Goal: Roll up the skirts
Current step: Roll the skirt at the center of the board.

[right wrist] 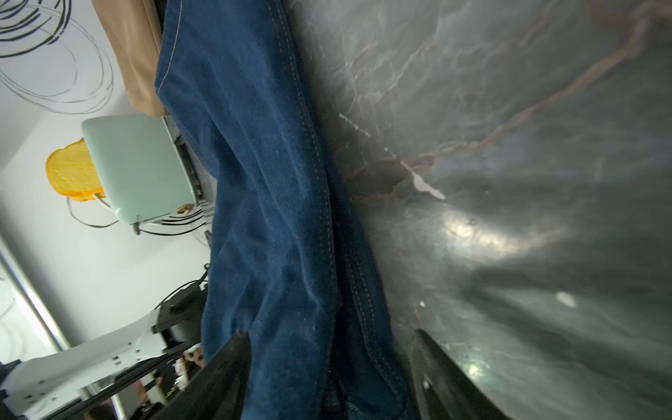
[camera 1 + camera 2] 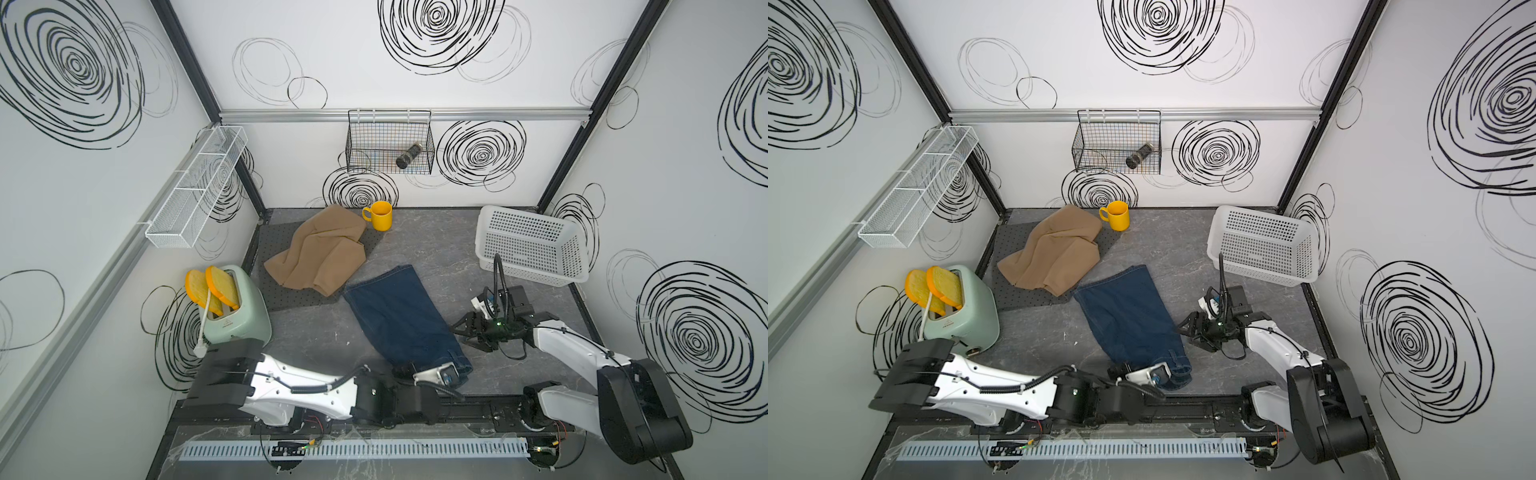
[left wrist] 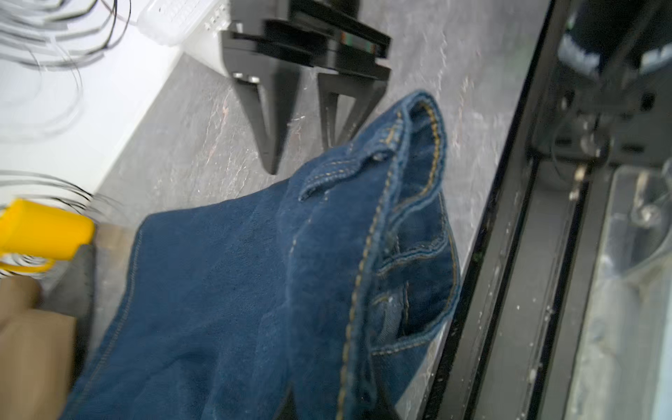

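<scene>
The denim skirt (image 2: pixel 399 316) lies flat in the middle of the table (image 2: pixel 440 249), with its hem toward the back and its waistband (image 3: pixel 432 152) at the front rail. The tan skirt (image 2: pixel 320 253) is crumpled at the back left on top of the grey dotted skirt (image 2: pixel 286 297), so 2 of the 3 garments are not yet rolled.

The left gripper (image 2: pixel 404 369) appears pinched shut on the waistband. In its wrist view the cloth rises toward the camera and hides most of both fingers. The right gripper (image 2: pixel 459 333) stands wide open and holds nothing, its fingers straddling the skirt's side edge near the waistband's other corner.

The step in hand looks like starting the roll from the waistband. To do it well, the right gripper should close on the free corner level with the left grip, so both ends turn over together. Uneven holds would likely skew the roll into a cone. Denim is probably stiff at the seams, so the 1st turn should be tight and pressed flat before rolling on toward the hem.
</scene>
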`<state>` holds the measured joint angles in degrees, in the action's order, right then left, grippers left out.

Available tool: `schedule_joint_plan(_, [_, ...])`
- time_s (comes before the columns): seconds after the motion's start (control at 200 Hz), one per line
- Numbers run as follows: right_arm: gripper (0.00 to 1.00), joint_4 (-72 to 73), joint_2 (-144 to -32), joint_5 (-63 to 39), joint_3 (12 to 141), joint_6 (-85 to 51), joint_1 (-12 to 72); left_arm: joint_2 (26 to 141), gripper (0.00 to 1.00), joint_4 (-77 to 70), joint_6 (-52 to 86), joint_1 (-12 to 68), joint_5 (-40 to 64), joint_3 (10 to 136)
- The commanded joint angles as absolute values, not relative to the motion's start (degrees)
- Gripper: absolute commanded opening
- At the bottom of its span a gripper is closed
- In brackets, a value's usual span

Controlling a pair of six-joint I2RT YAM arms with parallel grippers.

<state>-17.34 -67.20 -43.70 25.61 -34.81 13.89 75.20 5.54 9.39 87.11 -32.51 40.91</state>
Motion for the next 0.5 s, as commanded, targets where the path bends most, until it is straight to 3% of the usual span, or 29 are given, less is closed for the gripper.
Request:
schedule_joint_plan(0.0, [0.74,-16.1,-63.2,-36.5,25.5,-34.5,15.4,69.5,0.00,1.8,19.6,81.7,-20.3,38.2])
schedule_joint_plan(0.125, [0.77,-12.1,-55.0,-29.1,24.5,-34.6,20.8,69.0,0.00,4.2,22.0,78.7,-15.1,38.6])
schedule_joint_plan(0.235, [1.00,-7.1,-48.6,-25.2,20.9,-35.6,23.1,71.4,0.00,5.8,23.3,77.7,-10.1,39.4])
schedule_joint_plan(0.33, [0.98,-5.3,-46.3,-22.4,20.0,-36.9,22.2,71.3,0.00,7.6,24.2,77.5,-8.3,39.7])
schedule_joint_plan(0.42, [1.00,-0.7,-48.8,-29.0,20.3,-36.8,21.3,69.3,0.00,6.9,24.2,76.7,-7.0,39.0])
schedule_joint_plan(0.495, [0.80,1.0,-53.4,-37.7,21.6,-36.9,21.7,68.4,0.00,7.3,24.2,75.3,-5.6,39.0])
